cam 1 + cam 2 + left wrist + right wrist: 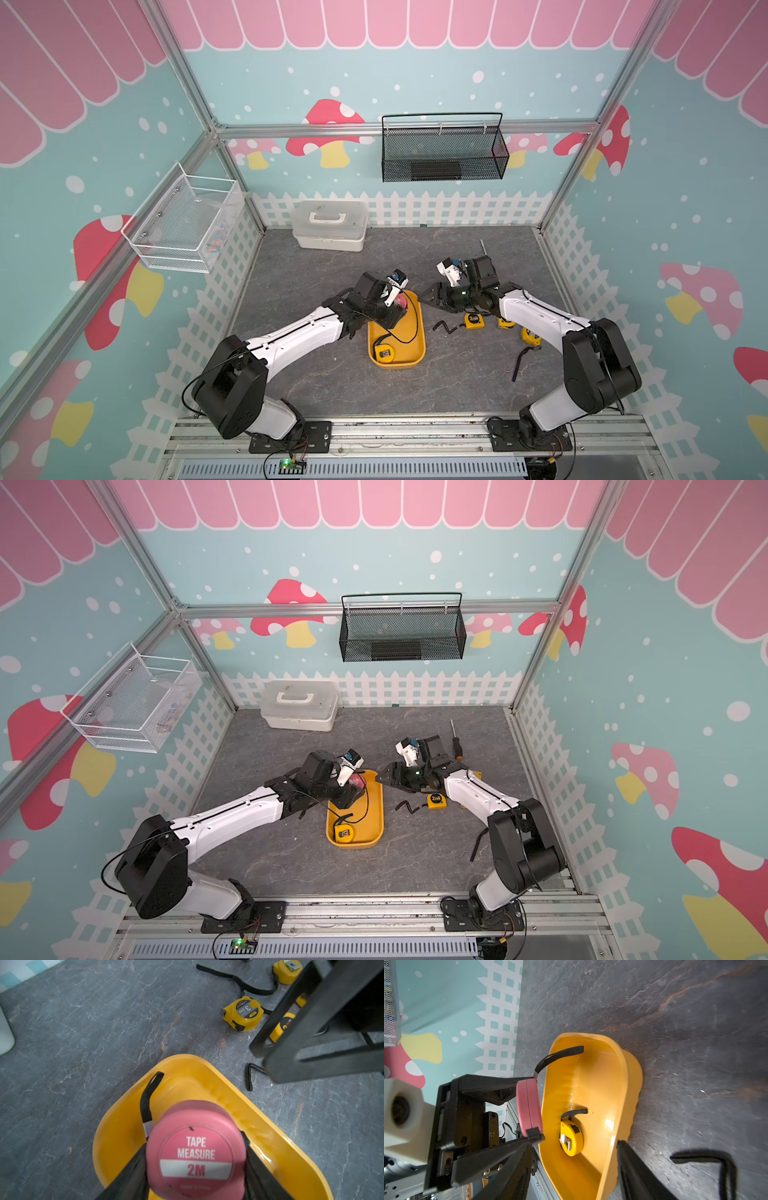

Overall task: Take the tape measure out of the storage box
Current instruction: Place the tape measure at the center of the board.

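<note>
My left gripper (195,1147) is shut on a pink tape measure (196,1153) marked 2M. It holds it just above the far end of the storage box (409,353), a shallow yellow tray. The pink tape measure's black strap hangs over the rim (560,1054). A yellow tape measure (571,1138) lies inside the tray at its near end. My right gripper (574,1144) is open at the tray's far right corner. Both fingers are outside the tray wall. In both top views the two grippers (399,305) (384,777) are close together.
Yellow tape measures (472,321) (531,336) and black straps (446,326) (519,365) lie on the table under my right arm. A screwdriver (456,742) lies behind it. A white lidded case (330,224) stands at the back. Mesh baskets (444,149) (187,220) hang on the walls.
</note>
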